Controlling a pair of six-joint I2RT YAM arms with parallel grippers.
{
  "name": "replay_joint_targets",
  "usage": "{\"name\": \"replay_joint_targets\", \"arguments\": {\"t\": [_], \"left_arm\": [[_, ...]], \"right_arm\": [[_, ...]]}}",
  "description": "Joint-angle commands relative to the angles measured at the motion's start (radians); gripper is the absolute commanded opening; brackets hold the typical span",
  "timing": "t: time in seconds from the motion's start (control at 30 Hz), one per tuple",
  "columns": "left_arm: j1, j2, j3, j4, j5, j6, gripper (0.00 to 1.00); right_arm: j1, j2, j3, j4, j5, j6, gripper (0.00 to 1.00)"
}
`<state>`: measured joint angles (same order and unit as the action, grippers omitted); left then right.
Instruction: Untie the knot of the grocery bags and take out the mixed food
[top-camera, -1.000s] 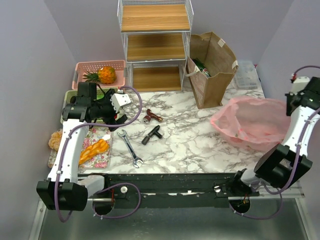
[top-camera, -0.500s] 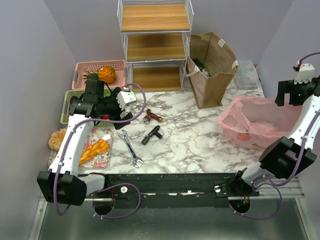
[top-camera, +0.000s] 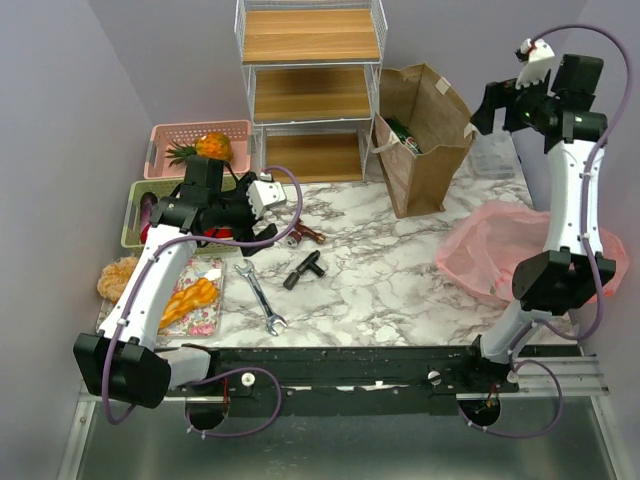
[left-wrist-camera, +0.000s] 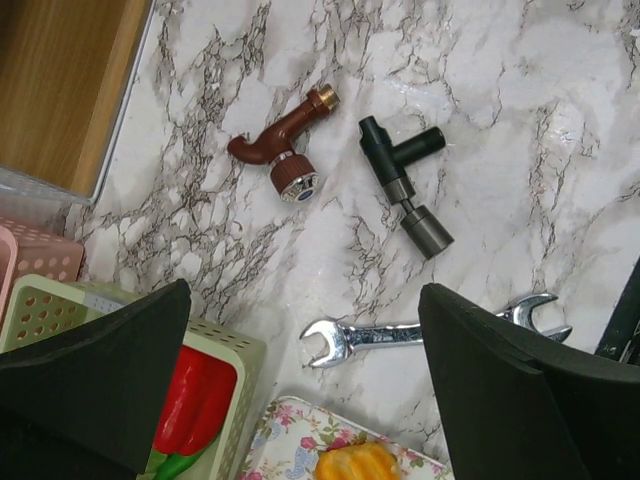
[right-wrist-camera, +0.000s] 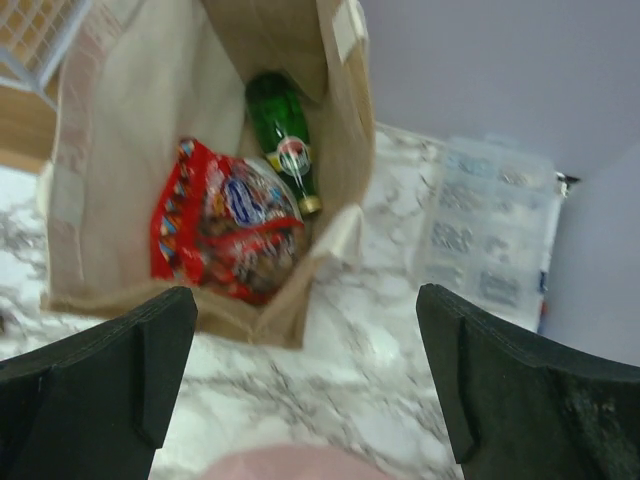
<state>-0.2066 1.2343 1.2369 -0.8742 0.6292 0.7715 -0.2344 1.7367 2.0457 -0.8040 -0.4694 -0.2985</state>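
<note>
Nearest my bases on the marble table (top-camera: 400, 290) lay a steel wrench (top-camera: 260, 296), and to its left a floral tray (top-camera: 207, 318) carried the orange pieces (top-camera: 188, 300). On my right side the pink plastic bag (top-camera: 480, 250) sat slumped on the table, partly hidden behind my right arm, and I could not tell how its handles lay. A little farther in, a black T-shaped fitting (left-wrist-camera: 405, 175) and a brown tap (left-wrist-camera: 283, 150) rested just beside each other, not touching. My left gripper (top-camera: 260, 222) hovered over that part of the table with its fingers spread wide and nothing between them. Beside it stood the green basket (left-wrist-camera: 60, 310) with a red vegetable (left-wrist-camera: 195, 385) inside. Behind that stood the pink basket (top-camera: 165, 140), which held the pineapple (top-camera: 210, 147). Toward the back stood the brown paper bag (top-camera: 425, 165), upright with its mouth open. Inside it a red snack packet (right-wrist-camera: 230, 225) lay against a green bottle (right-wrist-camera: 285, 140). My right gripper (top-camera: 480, 112) hung high above and to the right of that bag, its fingers released wide and empty. A clear plastic box (right-wrist-camera: 485, 245) lay on the table beyond the bag, and the wire shelf (top-camera: 310, 80) stood at the far wall.
</note>
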Motion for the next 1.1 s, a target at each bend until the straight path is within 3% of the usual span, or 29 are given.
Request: {"name": "replay_joint_targets", "arguments": {"t": [0.0, 0.27, 0.47, 0.53, 0.7, 1.07], "left_arm": [[-0.031, -0.018, 0.003, 0.055, 0.011, -0.024, 0.98], [-0.084, -0.016, -0.005, 0.086, 0.006, -0.046, 0.98], [-0.109, 0.008, 0.031, 0.109, 0.007, -0.058, 0.98], [-0.122, 0.034, 0.069, 0.108, 0.011, -0.063, 0.98], [-0.165, 0.125, 0.207, 0.081, 0.027, -0.074, 0.98], [-0.376, 0.368, 0.597, 0.066, 0.048, -0.112, 0.96]], "right_arm": [[0.05, 0.101, 0.089, 0.162, 0.112, 0.179, 1.0], [0.114, 0.342, 0.296, 0.152, 0.179, 0.259, 0.99], [0.143, 0.35, 0.174, 0.153, 0.189, 0.225, 0.87], [0.144, 0.345, 0.146, 0.135, 0.182, 0.225, 0.69], [0.143, 0.252, 0.049, 0.078, 0.13, 0.205, 0.04], [0.143, -0.086, -0.314, 0.019, 0.101, 0.144, 0.01]]}}
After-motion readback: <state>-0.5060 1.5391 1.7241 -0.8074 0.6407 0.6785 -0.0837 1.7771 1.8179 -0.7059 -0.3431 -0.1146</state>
